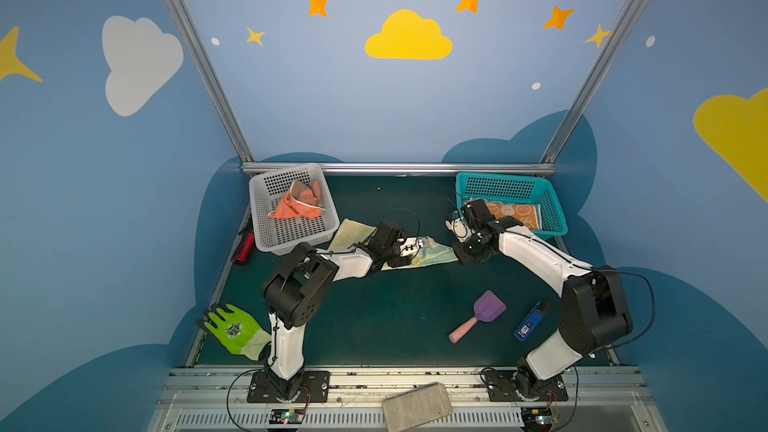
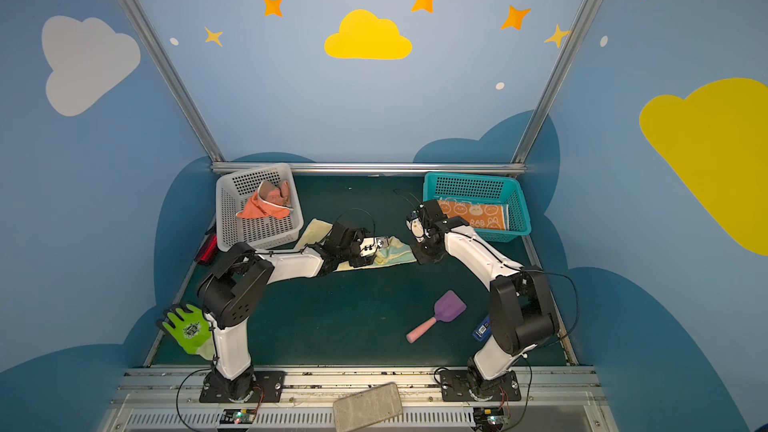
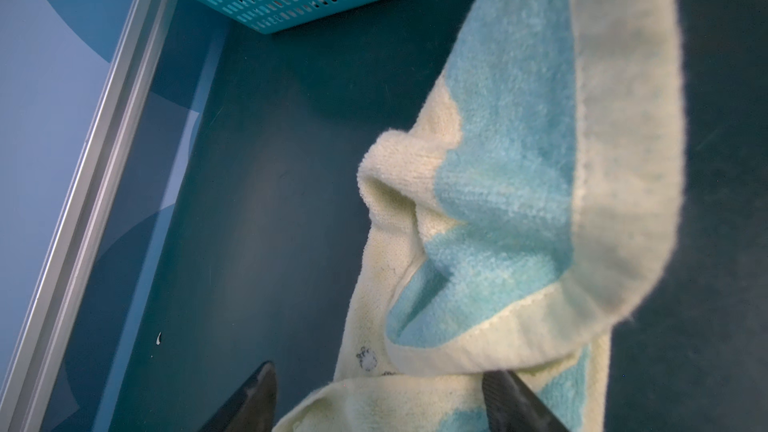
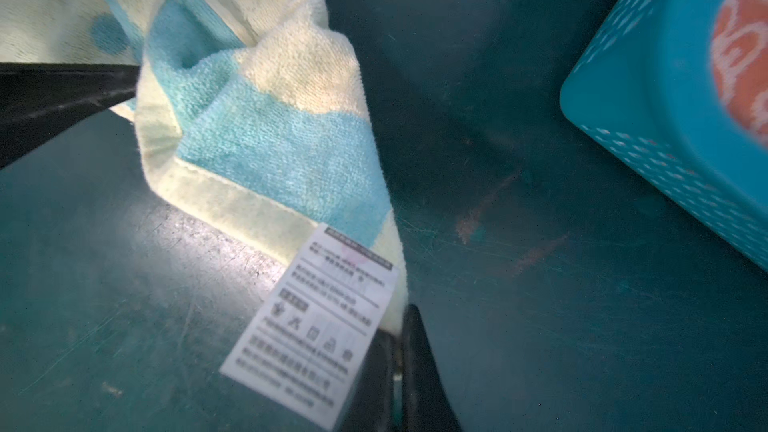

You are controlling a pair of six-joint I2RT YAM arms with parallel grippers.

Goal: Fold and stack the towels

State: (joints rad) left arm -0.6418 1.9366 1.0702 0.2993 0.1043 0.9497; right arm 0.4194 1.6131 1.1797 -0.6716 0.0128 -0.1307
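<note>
Right wrist view: right gripper (image 4: 405,338) pinches striped towel (image 4: 270,130) corner near teal basket (image 4: 648,76); left gripper (image 3: 380,371) spread, probably clamps next, then fold.

Your green table (image 1: 374,317) carries: grey basket (image 1: 266,238) and teal basket (image 1: 555,214) at the back, towel (image 1: 353,229) between them, scoop (image 1: 488,309) and blue case (image 1: 528,324) front right, glove (image 1: 232,328) and red bar (image 1: 245,249) at left edge

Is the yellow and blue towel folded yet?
Not folded. The towel lies rumpled and stretched across the table; the right pincer pinches one corner.
</note>
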